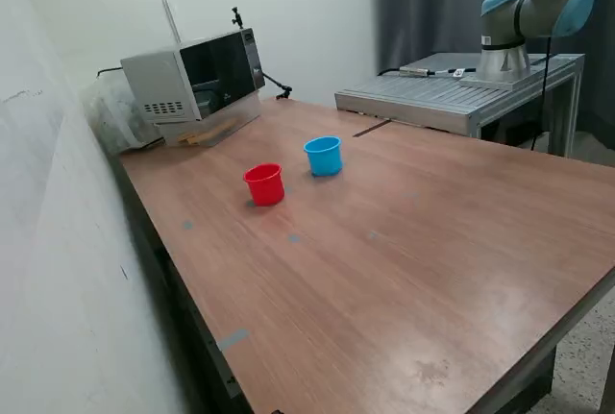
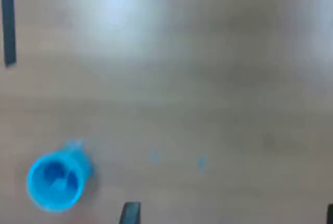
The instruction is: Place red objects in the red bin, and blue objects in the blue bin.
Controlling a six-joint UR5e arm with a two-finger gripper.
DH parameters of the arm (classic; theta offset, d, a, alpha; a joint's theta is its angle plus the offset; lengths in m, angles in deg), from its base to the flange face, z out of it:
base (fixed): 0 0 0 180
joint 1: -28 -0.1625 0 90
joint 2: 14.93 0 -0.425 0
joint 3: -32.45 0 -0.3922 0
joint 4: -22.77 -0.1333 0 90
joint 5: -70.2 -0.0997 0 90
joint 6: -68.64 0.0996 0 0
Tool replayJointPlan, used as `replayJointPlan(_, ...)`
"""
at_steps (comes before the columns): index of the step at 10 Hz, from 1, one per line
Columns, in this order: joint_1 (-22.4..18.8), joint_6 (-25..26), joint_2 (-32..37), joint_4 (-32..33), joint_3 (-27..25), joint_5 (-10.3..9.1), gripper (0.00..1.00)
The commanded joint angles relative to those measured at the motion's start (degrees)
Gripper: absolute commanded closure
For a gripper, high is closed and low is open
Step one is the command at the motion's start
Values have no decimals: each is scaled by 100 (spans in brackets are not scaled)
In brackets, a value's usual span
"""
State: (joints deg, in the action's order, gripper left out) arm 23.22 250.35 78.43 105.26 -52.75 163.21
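Observation:
The red bin [image 1: 264, 184] and the blue bin [image 1: 324, 156] stand upright side by side on the wooden table [image 1: 432, 251], the red one toward the exterior view's left. The blurred wrist view looks down on the blue bin [image 2: 55, 181]; darker blue patches lie inside it, too blurred to name. My gripper [image 2: 230, 218] shows only as two dark fingertips [image 2: 130, 213] far apart at the picture's edge, open, nothing between them, high above bare wood beside the blue bin. The red objects show in neither view. The exterior view does not show the gripper.
A grey microwave-like box [image 1: 197, 83] sits at the table's far corner by the wall. A metal platform [image 1: 452, 95] carries the arm's base [image 1: 533, 11] at the exterior view's right. A dark strip [image 2: 8, 21] lies near the table's edge.

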Motion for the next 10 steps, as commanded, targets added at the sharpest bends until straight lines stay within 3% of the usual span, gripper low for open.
replayJointPlan(1,-435,-12,602,-829,-590,-2,0)
replayJointPlan(3,-445,31,833,-971,-988,6,0)
replayJointPlan(5,-436,14,834,-1769,-990,6,0)
replayJointPlan(10,-357,5,825,-1895,-998,6,0)
